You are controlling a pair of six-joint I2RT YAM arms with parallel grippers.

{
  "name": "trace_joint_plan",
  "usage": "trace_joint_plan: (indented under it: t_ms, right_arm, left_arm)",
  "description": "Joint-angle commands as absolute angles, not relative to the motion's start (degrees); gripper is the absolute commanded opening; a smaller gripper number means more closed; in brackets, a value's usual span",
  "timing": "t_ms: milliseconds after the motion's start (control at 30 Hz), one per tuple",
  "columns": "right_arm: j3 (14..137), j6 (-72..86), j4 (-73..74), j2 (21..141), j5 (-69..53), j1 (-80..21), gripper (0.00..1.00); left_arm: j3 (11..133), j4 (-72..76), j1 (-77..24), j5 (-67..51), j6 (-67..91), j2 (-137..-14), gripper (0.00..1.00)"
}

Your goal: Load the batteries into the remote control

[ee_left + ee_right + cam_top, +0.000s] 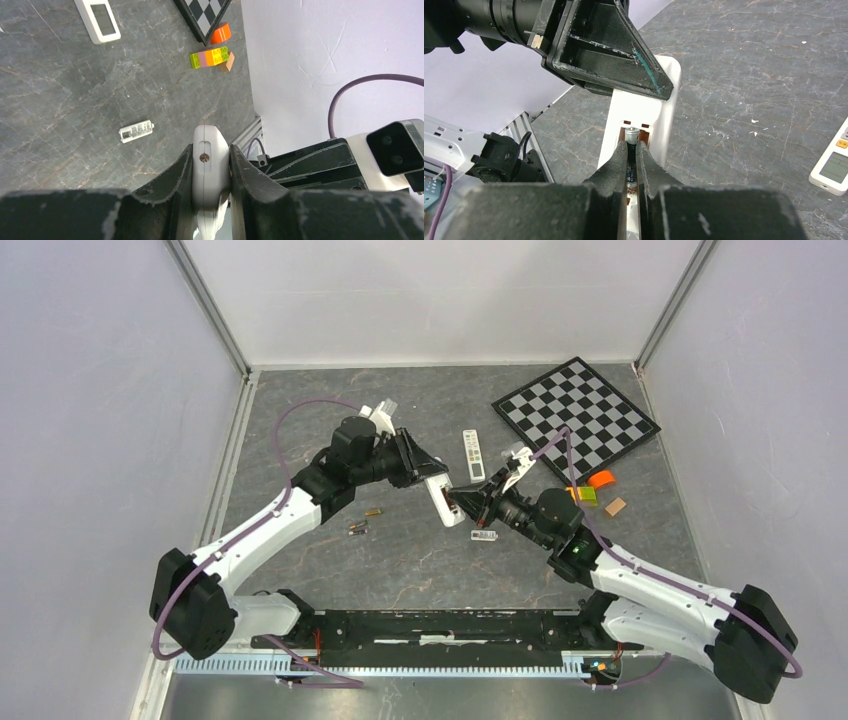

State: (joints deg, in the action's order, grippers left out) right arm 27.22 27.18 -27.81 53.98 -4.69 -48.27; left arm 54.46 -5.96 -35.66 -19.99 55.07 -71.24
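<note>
grey stone tabletop (420, 560), white remote (663, 115), dark silver-capped battery (632, 134) in right hand (631, 146)

The left arm (250, 540) and right arm (660, 588) share white links, black joints, purple cables (297, 412), scuffed black jaws.

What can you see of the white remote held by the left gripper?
The remote is a slim white plastic-looking bar with a rounded end, clamped by its sides in the left gripper and held off the table. Its back faces the right gripper, cover off, compartment open. A battery pinched by that gripper reaches into it.
</note>
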Motion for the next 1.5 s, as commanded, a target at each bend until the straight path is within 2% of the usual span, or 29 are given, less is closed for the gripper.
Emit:
trace_joint_plan:
  t_ms: [0,333,633,1000,1333,1467]
  right_arm:
    - [27.2,26.4,-33.1,55.0,-5.7,-48.4,0.04]
    - [25.8,23.2,-34.7,56.0,-4.6,-48.4,0.05]
    - [23.3,22.3,-33.3,55.3,-9.7,-48.3,0.15]
    - [28.9,24.5,-22.9,54.0,-5.5,-48.3,0.27]
    - [30.2,28.0,-19.8,53.2,-2.8,-48.3,0.33]
    - [30.3,28.6,-20.1,53.7,-2.5,-48.3,0.38]
  left_arm:
    - [55.0,-2.5,-35.0,-25.0,59.3,-71.5,0.02]
    - [54.9,-2.0,-34.1,-26.5,60.3,-71.2,0.02]
    - [55.7,-2.0,-33.3,-26.0,60.9,-70.1,0.02]
    - [55.6,-3.6,-32.8,-25.0,59.0,-69.9,0.02]
    - [55.1,-3.9,-32.5,-25.1,58.3,-69.8,0.02]
    - [55.1,-3.9,-32.5,-25.6,57.9,-69.7,0.02]
